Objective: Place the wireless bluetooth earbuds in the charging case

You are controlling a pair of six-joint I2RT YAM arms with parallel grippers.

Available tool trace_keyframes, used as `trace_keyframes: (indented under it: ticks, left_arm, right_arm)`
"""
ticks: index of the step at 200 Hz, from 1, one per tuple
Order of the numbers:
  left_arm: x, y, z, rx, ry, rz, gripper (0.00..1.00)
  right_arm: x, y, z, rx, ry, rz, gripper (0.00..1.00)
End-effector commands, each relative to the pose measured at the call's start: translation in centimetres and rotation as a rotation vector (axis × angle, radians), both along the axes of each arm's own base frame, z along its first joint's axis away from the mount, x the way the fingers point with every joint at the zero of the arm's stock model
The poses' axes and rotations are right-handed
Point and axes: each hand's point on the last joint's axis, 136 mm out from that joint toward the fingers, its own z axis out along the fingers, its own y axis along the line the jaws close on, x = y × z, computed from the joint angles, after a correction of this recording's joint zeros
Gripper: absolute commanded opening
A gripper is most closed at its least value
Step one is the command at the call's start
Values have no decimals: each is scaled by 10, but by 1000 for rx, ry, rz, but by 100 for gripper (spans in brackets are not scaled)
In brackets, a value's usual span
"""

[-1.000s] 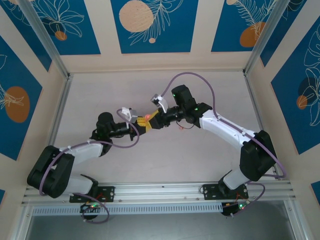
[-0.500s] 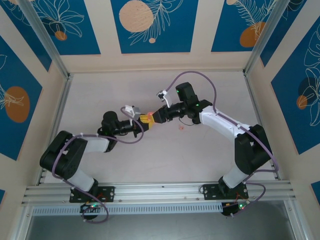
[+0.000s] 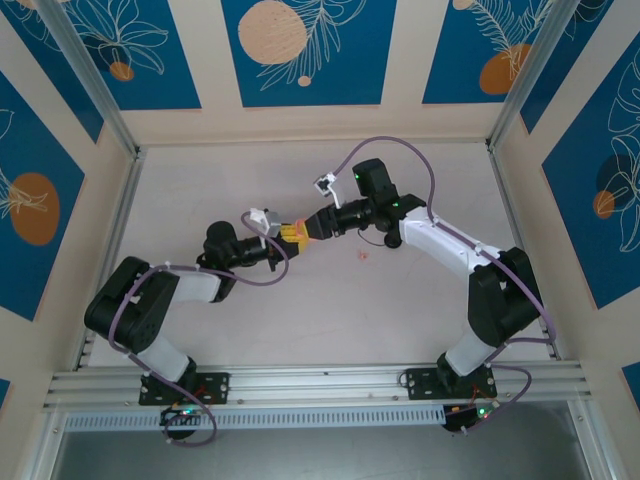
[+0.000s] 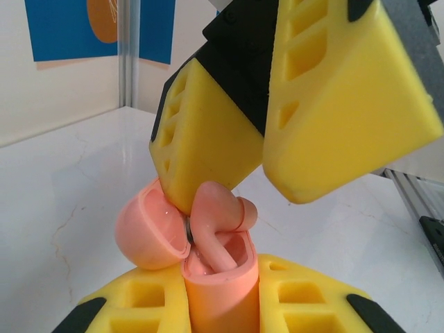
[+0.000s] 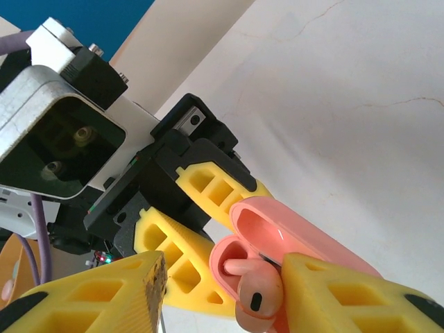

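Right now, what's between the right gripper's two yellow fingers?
A pink earbud, poking out of the open charging case, sits in that gap of the right gripper. The right wrist view shows it.

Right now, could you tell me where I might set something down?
Free: the table strip between arms and back wall, and the stretch between arms and rail. Crowded: the centre, where left gripper and right gripper meet at the case, with a loose earbud just right of them.

Glossy smooth plastic charging case (image 4: 220, 302), glossy earbud (image 4: 216, 211), matt yellow right gripper fingers (image 4: 347, 104), smooth veined table (image 4: 62, 194)
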Motion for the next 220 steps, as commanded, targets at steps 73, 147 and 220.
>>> trace_keyframes:
  ticks: [73, 147, 220]
  left_arm:
    - [-16, -3, 40, -25, -268, -20, 16]
    - [-16, -2, 42, 2, -308, 1, 16]
    - [-16, -2, 42, 4, -309, 9, 16]
  right_arm:
    - [10, 1, 9, -6, 43, -63, 48]
    - [4, 11, 8, -40, 12, -50, 46]
    - [5, 13, 10, -57, 0, -73, 42]
